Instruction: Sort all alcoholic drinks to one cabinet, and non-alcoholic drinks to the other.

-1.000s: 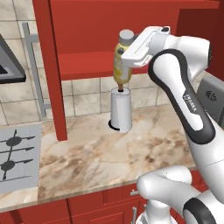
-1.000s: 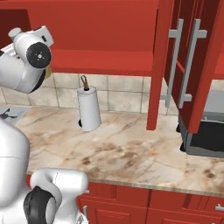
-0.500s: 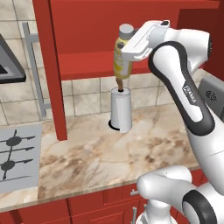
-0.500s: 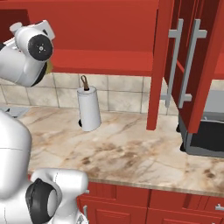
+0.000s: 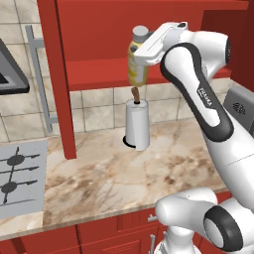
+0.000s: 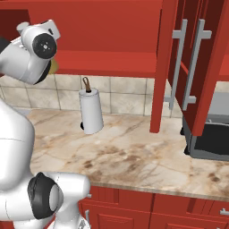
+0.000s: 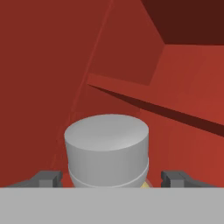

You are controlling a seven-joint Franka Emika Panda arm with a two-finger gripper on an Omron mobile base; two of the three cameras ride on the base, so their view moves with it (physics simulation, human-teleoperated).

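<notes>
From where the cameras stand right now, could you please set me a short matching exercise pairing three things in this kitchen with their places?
Things:
1. juice bottle
2. paper towel roll
3. stove burners

Places:
A. standing on the marble counter by the tiled wall
B. at the far left, beside the counter
C. up at the red cabinet shelf, between the fingers of the gripper

Pairs: 1-C, 2-A, 3-B

Rendered scene, evenly and brightly lit, without glare. Soft shadows lie beneath the cabinet shelf [image 5: 104, 72] and inside the cabinet. Hand view slightly soft.
</notes>
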